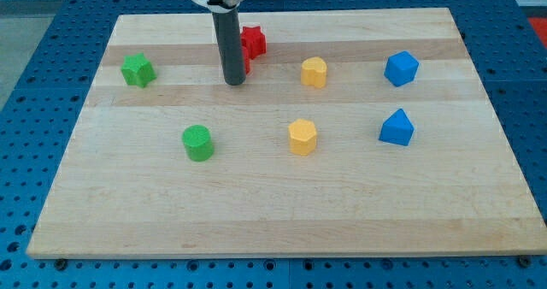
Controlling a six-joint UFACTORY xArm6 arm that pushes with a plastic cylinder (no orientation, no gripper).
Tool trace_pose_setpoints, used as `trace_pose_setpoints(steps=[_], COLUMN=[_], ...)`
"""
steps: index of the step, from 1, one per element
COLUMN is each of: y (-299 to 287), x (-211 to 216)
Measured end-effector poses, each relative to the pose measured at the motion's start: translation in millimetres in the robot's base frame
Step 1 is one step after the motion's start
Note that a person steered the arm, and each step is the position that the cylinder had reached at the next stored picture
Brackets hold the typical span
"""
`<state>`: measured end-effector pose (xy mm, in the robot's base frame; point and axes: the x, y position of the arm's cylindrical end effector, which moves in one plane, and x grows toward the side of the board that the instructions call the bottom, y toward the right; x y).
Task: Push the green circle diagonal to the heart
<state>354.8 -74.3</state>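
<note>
The green circle [198, 142] lies at the board's lower left. A yellow block that looks like the heart [314, 71] lies right of centre in the upper row. My tip [234, 82] rests on the board above and to the right of the green circle and left of the heart, touching neither. A red block [253, 42] sits just behind the rod, partly hidden by it.
A green star [137, 69] lies at the upper left. A second yellow block [302, 137] lies at the centre, below the heart. Two blue blocks lie at the right, one higher [402, 68] and one lower [397, 127]. The wooden board [282, 221] ends on all sides.
</note>
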Motion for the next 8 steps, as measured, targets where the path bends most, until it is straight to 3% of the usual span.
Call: trace_pose_setpoints(steps=[1,5,6,7,8], y=[15.1,20.1,-9.9,-93.0,-131.5], x=[8.0,136.4,152.7,138.0,118.6])
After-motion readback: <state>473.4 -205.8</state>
